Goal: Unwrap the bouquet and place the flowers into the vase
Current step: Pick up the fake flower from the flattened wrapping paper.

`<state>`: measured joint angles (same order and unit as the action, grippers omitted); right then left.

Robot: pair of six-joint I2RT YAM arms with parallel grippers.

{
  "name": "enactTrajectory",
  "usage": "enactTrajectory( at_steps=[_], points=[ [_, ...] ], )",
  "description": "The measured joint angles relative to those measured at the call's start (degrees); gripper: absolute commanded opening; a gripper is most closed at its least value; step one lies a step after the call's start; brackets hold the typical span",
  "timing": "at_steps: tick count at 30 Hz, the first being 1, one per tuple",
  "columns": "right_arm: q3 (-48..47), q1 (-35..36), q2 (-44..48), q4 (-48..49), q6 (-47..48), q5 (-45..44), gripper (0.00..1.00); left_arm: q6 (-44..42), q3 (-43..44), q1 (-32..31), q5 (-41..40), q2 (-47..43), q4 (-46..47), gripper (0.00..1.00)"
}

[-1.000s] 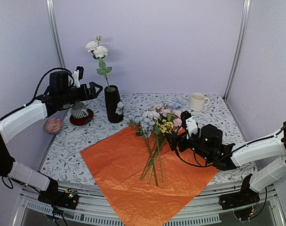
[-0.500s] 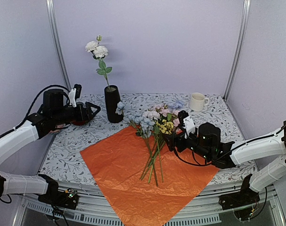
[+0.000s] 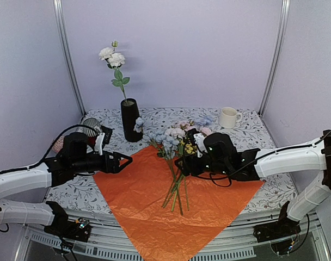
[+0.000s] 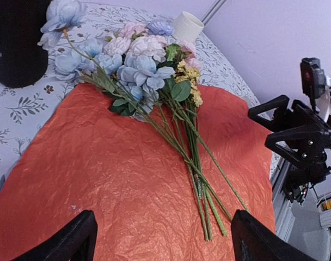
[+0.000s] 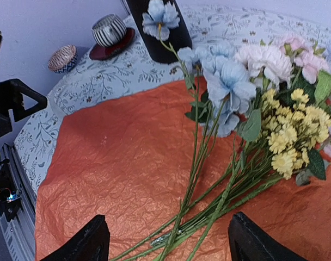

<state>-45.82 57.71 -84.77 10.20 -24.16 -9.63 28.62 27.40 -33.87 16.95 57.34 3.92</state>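
– Checking left gripper [image 4: 165, 242]: status?
– Fingers spread wide, nothing between them, low over the orange sheet [image 4: 100, 179]. The flowers [image 4: 149, 70] lie ahead of the fingertips.
– Right gripper [image 5: 168, 242]?
– Fingers parted, with the green stems lying below them; contact cannot be confirmed.
– Vase [image 3: 130, 120]?
– Upright beyond the left fingers, holding one stem of white blooms [image 3: 112, 56].

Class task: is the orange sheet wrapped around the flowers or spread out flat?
Spread out. The orange sheet lies open and flat, and the flowers lie loose on top of it, stems uncovered.
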Motion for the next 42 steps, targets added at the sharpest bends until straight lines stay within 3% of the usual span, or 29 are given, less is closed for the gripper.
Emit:
enactTrajectory(
  at_steps=[5,14,27,42],
  points=[
    [-8.26,1.22,-6.14,-10.05,-4.57,0.90,0.58,-0.13,-2.75,-1.84,0.17,-0.61,5.73,0.88],
    [-19.23,1.86,-17.18,-21.40,-9.79,1.44,0.43,-2.62,-6.47,-2.25,0.17,-1.40,12.72,0.89],
    [-33.20,1.86,-29.03,-30.99,-14.03,-1.18,0.38,-5.51,-7.15,-2.36,0.20,-5.07,13.49,0.90],
    [-35.56,1.86,-34.34,-34.34,-15.54,-2.29,0.28,-5.49,-8.83,-2.40,0.13,-6.75,13.44,0.90]
  ],
)
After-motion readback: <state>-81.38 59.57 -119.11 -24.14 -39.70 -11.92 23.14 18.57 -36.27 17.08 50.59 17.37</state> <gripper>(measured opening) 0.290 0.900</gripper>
